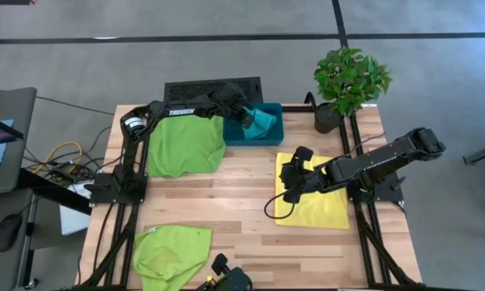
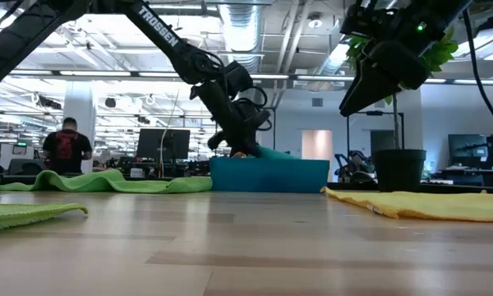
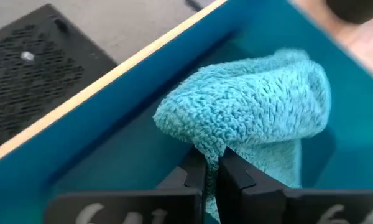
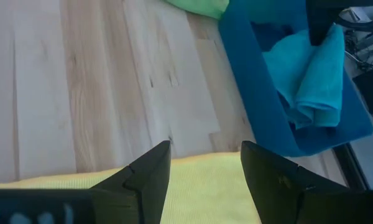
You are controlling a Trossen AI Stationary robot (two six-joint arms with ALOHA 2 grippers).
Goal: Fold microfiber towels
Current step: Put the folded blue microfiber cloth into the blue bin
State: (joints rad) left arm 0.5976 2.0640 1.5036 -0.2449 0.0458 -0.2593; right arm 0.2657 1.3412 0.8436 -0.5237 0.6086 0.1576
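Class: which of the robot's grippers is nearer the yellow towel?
Right. The right gripper hovers open just above the yellow towel, near its edge. The left gripper is across the table in the bin, shut on the teal towel.

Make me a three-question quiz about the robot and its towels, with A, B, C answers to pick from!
1. Where is the teal towel?
A. in the teal bin
B. on the floor
C. under the plant

2. How many lime green towels lie on the table?
A. none
B. two
C. five

3. What is the right claw doing?
A. squeezing the plant
B. holding a green towel
C. open above the yellow towel

Answers:
1 A, the left claw pinches the teal towel inside the bin.
2 B, one green towel lies near the bin and another at the table's near edge.
3 C, its fingers stand apart over yellow cloth, holding nothing.
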